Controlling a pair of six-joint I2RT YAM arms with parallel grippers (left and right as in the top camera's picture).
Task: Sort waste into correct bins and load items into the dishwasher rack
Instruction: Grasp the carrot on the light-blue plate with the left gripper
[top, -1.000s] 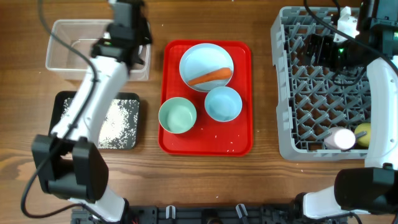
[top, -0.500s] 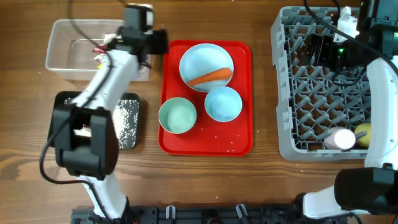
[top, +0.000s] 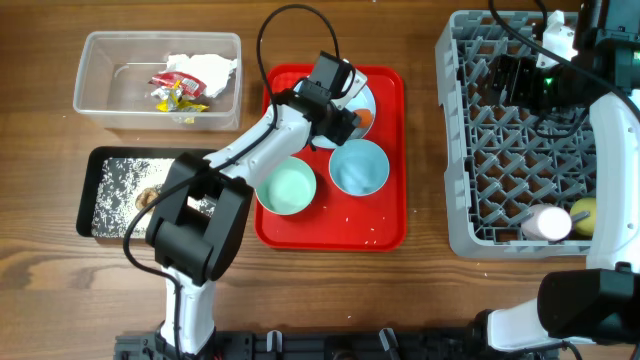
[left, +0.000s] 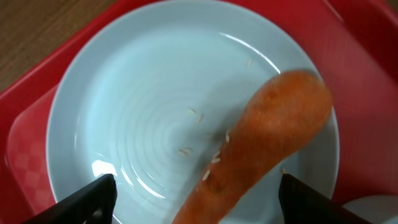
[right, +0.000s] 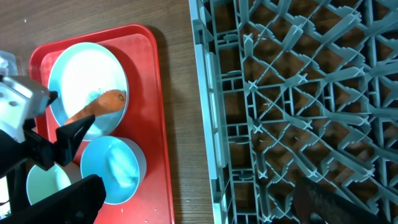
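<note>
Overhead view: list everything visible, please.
tub: 1, clear, far left
napkin: 1, white, in tub
wrappers: few, red/yellow, in tub
black tray: 1, near left
rice: scattered, white, black tray
lump: 1, brown, black tray
red tray: 1, centre
plate: 1, blue, red tray
carrot: 1, orange, on plate
bowls: 2, teal, blue, red tray
rack: 1, grey, right
cups: 2, pink, yellow, in rack
left fingers: open, over carrot
right fingers: open, over rack

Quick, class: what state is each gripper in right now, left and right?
Left gripper: open, over the carrot, holding nothing.
Right gripper: open, empty, above the rack.
</note>
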